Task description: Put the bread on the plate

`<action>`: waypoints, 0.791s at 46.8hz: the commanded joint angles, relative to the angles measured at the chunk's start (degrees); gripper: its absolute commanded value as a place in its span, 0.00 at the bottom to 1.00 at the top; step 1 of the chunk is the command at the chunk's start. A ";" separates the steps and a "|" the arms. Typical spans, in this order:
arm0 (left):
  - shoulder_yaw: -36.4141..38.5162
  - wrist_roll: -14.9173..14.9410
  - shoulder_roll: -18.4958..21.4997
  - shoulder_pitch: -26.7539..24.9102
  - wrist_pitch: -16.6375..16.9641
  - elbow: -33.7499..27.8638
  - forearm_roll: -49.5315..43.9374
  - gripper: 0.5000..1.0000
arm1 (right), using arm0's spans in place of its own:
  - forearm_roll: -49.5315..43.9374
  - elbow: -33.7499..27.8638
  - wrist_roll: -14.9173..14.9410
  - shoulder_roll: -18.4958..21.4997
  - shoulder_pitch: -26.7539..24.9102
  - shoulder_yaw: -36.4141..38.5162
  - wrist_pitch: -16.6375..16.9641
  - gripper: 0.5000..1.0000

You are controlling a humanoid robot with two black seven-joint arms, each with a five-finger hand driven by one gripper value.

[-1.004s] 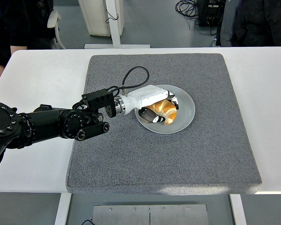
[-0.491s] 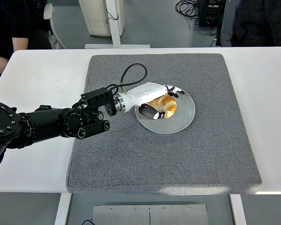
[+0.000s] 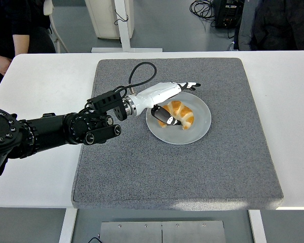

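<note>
A golden croissant (image 3: 179, 114) lies on the light grey plate (image 3: 200, 127), which sits on the grey mat. My left hand (image 3: 175, 98) hovers just left of and above the bread, white with black fingertips. Its fingers (image 3: 190, 85) are spread out past the plate's far rim and its thumb (image 3: 164, 118) points down beside the croissant. The hand holds nothing. The black left arm reaches in from the left edge. No right arm shows.
The grey mat (image 3: 172, 167) covers the middle of the white table (image 3: 35, 86). A black cable (image 3: 140, 77) loops above the wrist. People stand at the top left (image 3: 10, 30) and top right (image 3: 278, 23) behind the table.
The left hand let go of the croissant, spread its fingers and lifted back and up. The croissant now rests on the plate.
</note>
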 commanded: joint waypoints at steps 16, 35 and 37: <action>-9.47 1.69 2.89 -2.44 -15.52 0.00 -11.46 0.94 | 0.00 0.00 0.00 0.00 0.07 0.00 0.00 1.00; -24.76 2.40 7.82 -2.70 -16.31 0.00 -20.68 0.94 | 0.00 0.00 0.00 0.00 0.07 0.00 0.00 1.00; -26.43 2.40 8.61 -2.35 -16.22 0.00 -21.91 0.94 | 0.00 0.00 0.00 0.00 -0.02 0.00 0.00 1.00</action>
